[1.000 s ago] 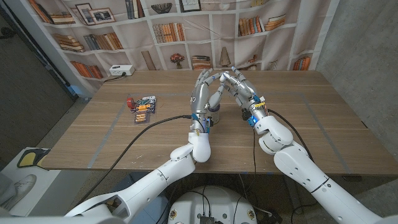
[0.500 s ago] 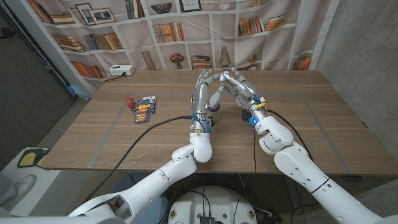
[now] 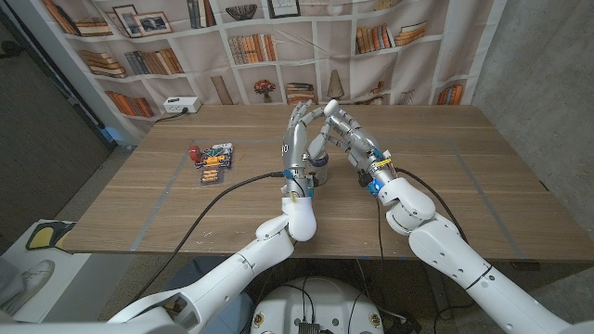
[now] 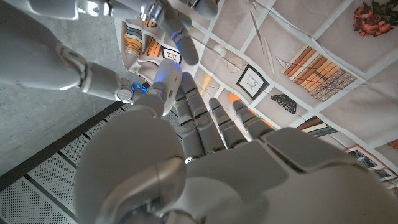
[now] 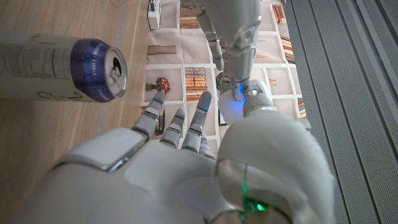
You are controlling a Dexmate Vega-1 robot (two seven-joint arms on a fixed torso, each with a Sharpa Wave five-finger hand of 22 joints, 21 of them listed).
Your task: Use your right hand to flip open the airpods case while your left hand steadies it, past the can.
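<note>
Can (image 5: 62, 68): pale side with faint dark marks near the blue rim; no word or brand can be made out.
Can top: plain silver lid with a pull tab, no print legible.
Packets on the table (image 3: 213, 163): small orange and red items at about 8 to 9 o'clock from the raised hands; any print is too small to read.
White box at the far table edge (image 3: 181, 105): at about 10 o'clock, no legible label.
Bookshelf backdrop (image 3: 246, 48): book spines and framed pictures, no title readable.
Overall: no text, number or sign can be read except the 10 on the left hand.
</note>
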